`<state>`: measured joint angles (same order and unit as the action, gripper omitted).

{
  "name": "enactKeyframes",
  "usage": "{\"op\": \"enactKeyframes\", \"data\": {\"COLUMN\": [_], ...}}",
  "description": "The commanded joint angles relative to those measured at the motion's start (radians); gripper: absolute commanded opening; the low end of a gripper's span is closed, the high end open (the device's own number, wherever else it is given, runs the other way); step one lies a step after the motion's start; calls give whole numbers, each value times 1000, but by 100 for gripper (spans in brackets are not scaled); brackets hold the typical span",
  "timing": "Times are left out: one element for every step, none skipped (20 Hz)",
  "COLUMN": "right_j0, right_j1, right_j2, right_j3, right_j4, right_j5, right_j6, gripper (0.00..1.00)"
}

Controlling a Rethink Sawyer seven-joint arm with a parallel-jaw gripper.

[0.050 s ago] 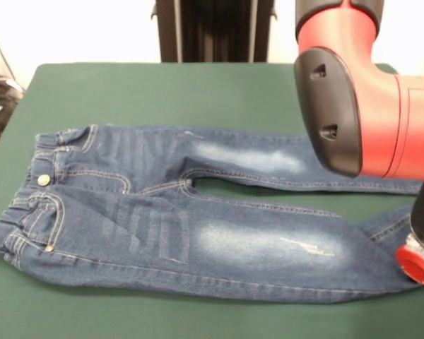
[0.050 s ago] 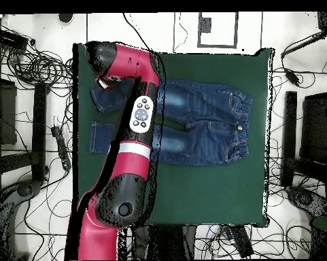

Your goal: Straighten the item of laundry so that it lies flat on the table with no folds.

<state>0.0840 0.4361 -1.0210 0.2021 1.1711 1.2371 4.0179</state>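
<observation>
A table [image 1: 198,88] covered in plain dark green cloth is seen filling most of the front view, its far edge set against a pale wall and a black upright column [image 1: 213,28]. On the cloth a small pair of blue denim jeans [image 1: 162,233] is laid lengthwise, waistband to the left and legs running to the right. Two faded whitish patches are shown on the thighs, and a metal button [image 1: 43,180] is visible at the waist. The near leg is spread fairly flat; its cuff at the right is folded and partly hidden behind the arm.

The red and black arm [image 1: 360,92] is seen at the right of the front view, with the gripper [image 1: 418,258] brought down at the cuff of the near leg. Only a red ring and a dark body are shown there, so whether it is spread or pressed together cannot be told.

In the overhead view the green surface [image 2: 193,190] is surrounded by a light floor strewn with black cables [image 2: 30,68] and dark stands [image 2: 289,129] on either side. The jeans [image 2: 207,126] are placed in the half of the table away from the base, crossed by the arm [image 2: 135,136].
</observation>
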Motion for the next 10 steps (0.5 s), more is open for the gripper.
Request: {"op": "enactKeyframes", "data": {"right_j0": [86, 94, 113, 124, 138, 151, 163, 174, 193, 204], "right_j1": [18, 11, -9, -22, -38, -54, -69, -86, -121, -145], "right_j2": [96, 110, 150, 174, 200, 223, 246, 270, 310, 331], "right_j3": [95, 112, 157, 184, 220, 255, 291, 327, 398, 442], "right_j4": [40, 30, 1, -12, -31, -45, -59, -73, -96, -112], "right_j5": [12, 8, -17, -30, -45, -64, -83, -104, -131, -140], "right_j6": [156, 145, 103, 80, 50, 26, 2, -29, -87, -122], "gripper": [0, 0, 0, 0, 0, 0, 0, 0, 0, 0]}}
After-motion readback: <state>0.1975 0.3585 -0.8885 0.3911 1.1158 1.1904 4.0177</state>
